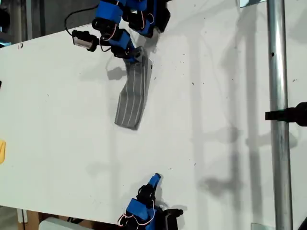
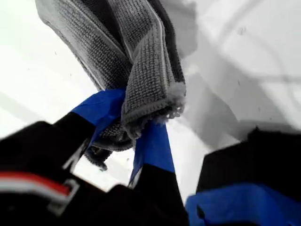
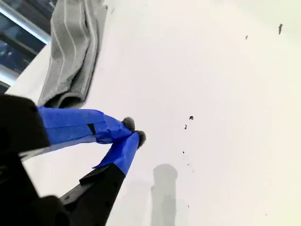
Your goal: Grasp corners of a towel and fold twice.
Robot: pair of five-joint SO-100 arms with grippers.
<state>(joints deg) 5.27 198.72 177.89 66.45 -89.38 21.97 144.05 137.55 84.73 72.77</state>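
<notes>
The grey striped towel [image 1: 134,93] lies as a long narrow bundle on the white table [image 1: 57,120]. Its far end is lifted by my first gripper [image 1: 135,55] at the top of the exterior view. In the first wrist view my first gripper [image 2: 136,125] is shut on bunched hemmed corners [image 2: 162,103] of the towel [image 2: 136,52]. My second gripper [image 1: 155,179] sits at the bottom of the exterior view, apart from the towel. In the second wrist view my second gripper [image 3: 133,134] is shut with only grey fluff at its tips, and the towel [image 3: 70,56] lies beyond it.
A metal pole [image 1: 278,96] with a black clamp [image 1: 290,115] runs down the exterior view's right. A yellow object [image 1: 2,151] shows at that view's left edge. The table's near edge passes by the second arm's base [image 1: 144,213].
</notes>
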